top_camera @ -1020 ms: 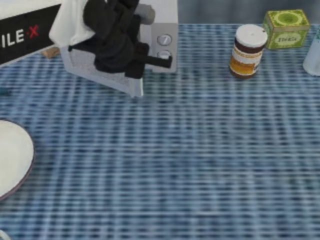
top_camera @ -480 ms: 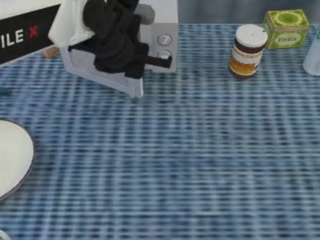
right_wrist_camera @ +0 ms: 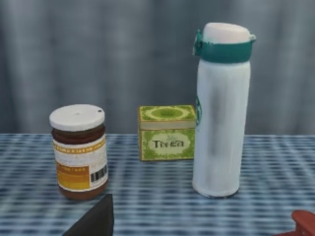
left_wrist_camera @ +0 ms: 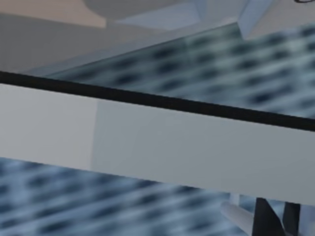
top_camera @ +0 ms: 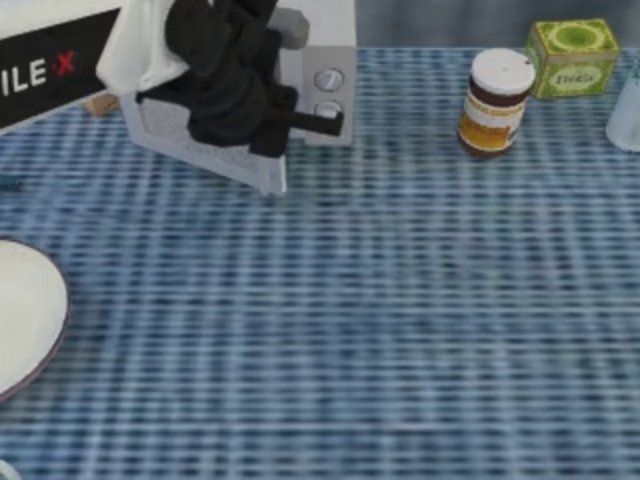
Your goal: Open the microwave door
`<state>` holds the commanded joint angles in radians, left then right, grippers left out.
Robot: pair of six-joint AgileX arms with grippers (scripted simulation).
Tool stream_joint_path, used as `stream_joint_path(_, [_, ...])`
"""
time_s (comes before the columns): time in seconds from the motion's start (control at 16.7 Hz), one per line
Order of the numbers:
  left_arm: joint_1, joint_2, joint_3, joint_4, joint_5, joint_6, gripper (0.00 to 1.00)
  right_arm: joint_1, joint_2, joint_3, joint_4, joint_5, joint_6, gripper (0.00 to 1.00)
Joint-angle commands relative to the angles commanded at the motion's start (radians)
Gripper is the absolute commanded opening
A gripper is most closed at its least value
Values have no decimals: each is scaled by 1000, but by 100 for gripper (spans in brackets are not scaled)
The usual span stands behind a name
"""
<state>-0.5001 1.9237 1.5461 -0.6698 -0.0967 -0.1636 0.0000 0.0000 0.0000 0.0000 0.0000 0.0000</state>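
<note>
Plate: white, at the table's left edge, partly out of the top view.
Table: covered in a blue checked cloth.
Microwave: at the far left of the table, its two round knobs facing the near side.
Door: swung partway out from the microwave front, its free edge angled toward the near side; the mesh window shows under the arm. In the left wrist view a pale panel edge crosses close to the camera.
Left gripper: black, over the door and right by the knob panel; I cannot tell how far its fingers are parted or whether they have hold of anything.
Jar: brown with a white lid, far side, right of the microwave.
Tea box: green, behind and right of the jar.
Flask: white with a teal collar, upright, by the right edge.
Right gripper: outside the top view; its opening cannot be told.
</note>
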Motion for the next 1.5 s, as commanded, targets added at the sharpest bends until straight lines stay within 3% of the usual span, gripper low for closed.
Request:
stream_joint_path(0.6, [-1, -6, -12, 5, 11, 9, 0, 0, 0, 0, 0, 0, 0, 100])
stream_joint_path(1.02, [35, -80, -107, 34, 75, 130, 0, 0, 0, 0, 0, 0, 0, 100])
stream_joint_path(1.5, [35, -80, -108, 35, 76, 131, 0, 0, 0, 0, 0, 0, 0, 100])
